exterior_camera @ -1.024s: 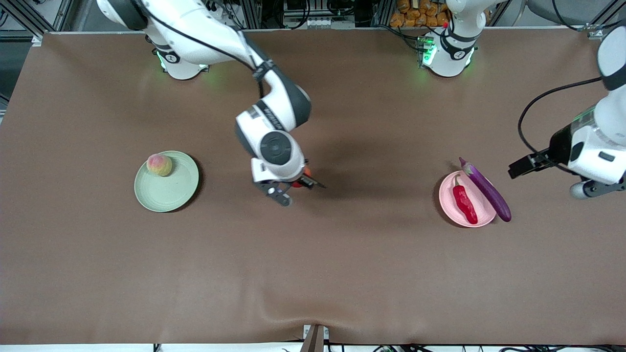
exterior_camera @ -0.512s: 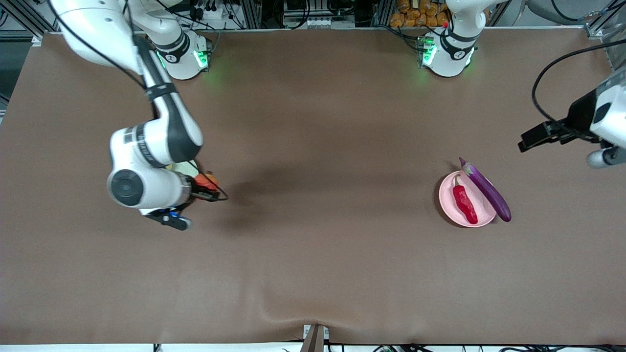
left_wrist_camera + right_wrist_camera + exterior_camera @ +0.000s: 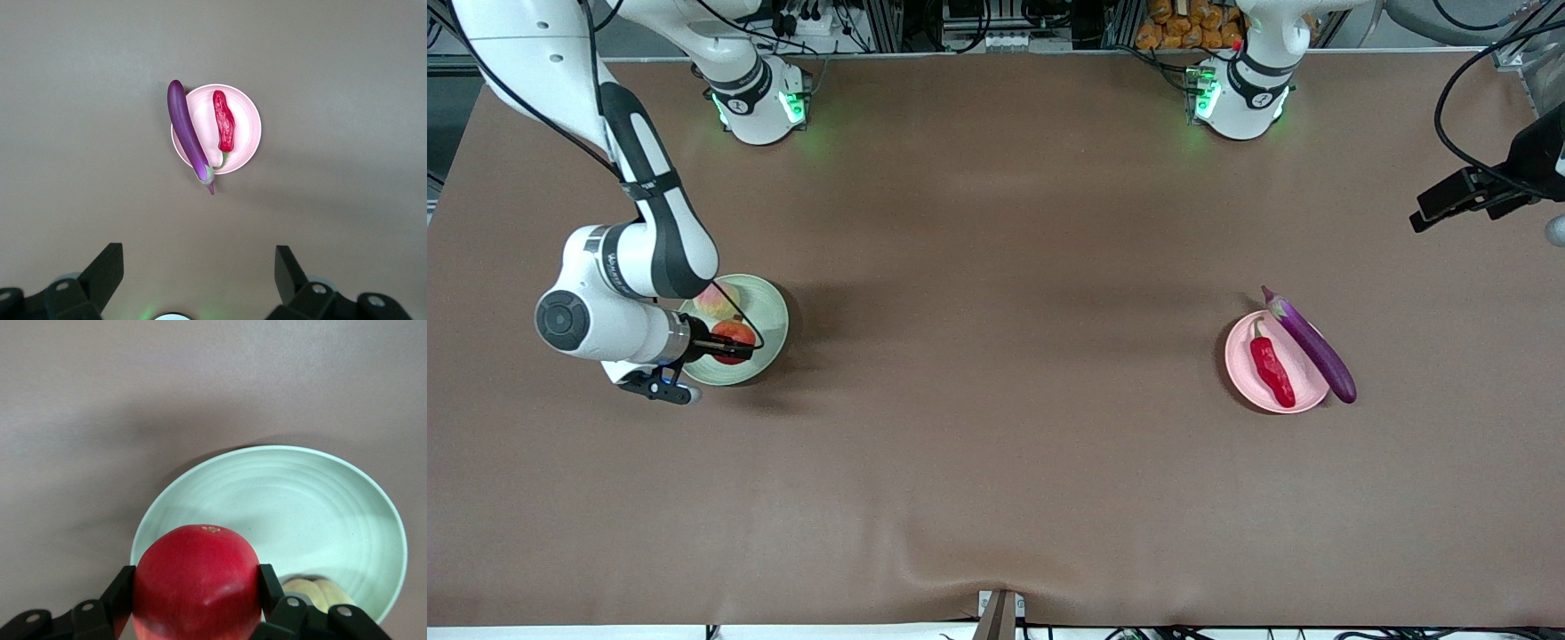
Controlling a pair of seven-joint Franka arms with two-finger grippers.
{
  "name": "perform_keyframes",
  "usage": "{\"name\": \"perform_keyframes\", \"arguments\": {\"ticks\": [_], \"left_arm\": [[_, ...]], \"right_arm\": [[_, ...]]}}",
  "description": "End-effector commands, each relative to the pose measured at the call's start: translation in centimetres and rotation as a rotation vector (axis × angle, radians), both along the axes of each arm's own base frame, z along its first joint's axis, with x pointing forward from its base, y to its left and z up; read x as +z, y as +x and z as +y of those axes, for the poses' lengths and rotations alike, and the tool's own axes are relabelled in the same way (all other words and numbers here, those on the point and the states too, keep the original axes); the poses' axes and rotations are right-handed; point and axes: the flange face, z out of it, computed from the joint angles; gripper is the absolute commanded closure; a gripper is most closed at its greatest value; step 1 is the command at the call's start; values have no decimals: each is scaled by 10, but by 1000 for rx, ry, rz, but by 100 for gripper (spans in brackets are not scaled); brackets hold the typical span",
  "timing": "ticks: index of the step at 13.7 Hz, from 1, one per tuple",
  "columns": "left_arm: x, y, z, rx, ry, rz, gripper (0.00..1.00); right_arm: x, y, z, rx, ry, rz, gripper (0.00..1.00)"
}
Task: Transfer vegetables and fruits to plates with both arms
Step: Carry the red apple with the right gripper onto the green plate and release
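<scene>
On brown tabletop [image 3: 996, 444], two plates

Looks like a robotics lab, not a home or kitchen. Two white arms bolted by green-lit bases [image 3: 760, 107] onto a wide desk [image 3: 996, 462] under plain brown covering. Aluminium framing [image 3: 889, 22], loose black cables [image 3: 1449, 116] and stacked equipment along the desk's edge by the bases. Plastic toy produce on plates as props.

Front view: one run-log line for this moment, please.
right pincer: holds pomegranate over green plate | left pincer: open, waiting
</scene>
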Motion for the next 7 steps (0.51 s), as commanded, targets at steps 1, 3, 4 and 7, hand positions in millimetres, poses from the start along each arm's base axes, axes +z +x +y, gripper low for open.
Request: {"name": "perform_keyframes", "arguments": {"ticks": [1,3,4,7], "left_arm": [[-1,-10,-7,-22,-14,6,0],[3,-14,-9,-54,-15,-3,0],[4,-17,-11,-80,-15,6,0],[2,-18,-13,-90,-12,26,0]], "right_arm": [[-16,-8,-3,15,-5,-25,100],[-22,-11,-3,14,-6,-36,100],[-23,-13,-6,16,-5,-31,100],[-25,-14,-9,13,-4,-23,1]]}}
